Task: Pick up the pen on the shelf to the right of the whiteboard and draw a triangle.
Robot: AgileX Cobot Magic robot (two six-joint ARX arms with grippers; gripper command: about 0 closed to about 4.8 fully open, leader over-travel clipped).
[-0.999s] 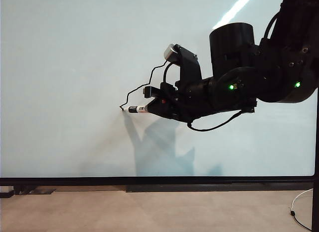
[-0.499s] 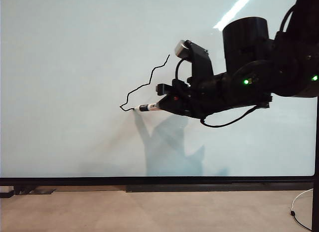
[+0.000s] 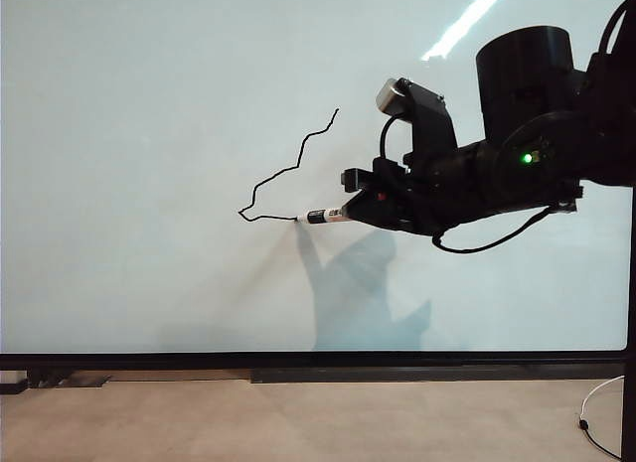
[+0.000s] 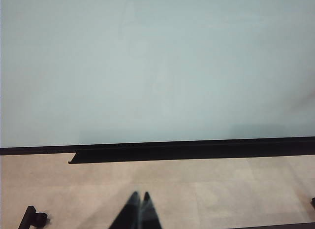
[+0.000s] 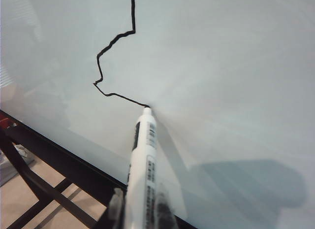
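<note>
Your right gripper (image 3: 350, 210) has slid toward the right side of the exterior view over the last second, dragging the pen (image 3: 323, 216) with it, and the black line has grown to match. A second ago the tip sat at the sharp lower-left corner of the stroke; now that corner is behind it and a short, nearly level run of ink trails out to where the tip touches the whiteboard (image 3: 149, 104). So the slanted, wobbly side that climbs to the peak is done, the corner is turned, and you are a little way into what looks like the base of the triangle (image 3: 283, 174).

The right gripper is closed down tight on the pen's barrel, with the black tip and a length of white body sticking out ahead of it; the right wrist view shows the pen (image 5: 143, 155) tip pressed on the board exactly at the end of the fresh line.

Your left gripper (image 4: 138, 212) is parked low in front of the board's black bottom frame, over the floor, its two fingertips meeting with nothing between them (it plays no part in the drawing).

For the task, this means one side is drawn and the second barely begun. Judging from the peak's position, the base needs to carry on well past beneath it before you turn up for the closing side.
</note>
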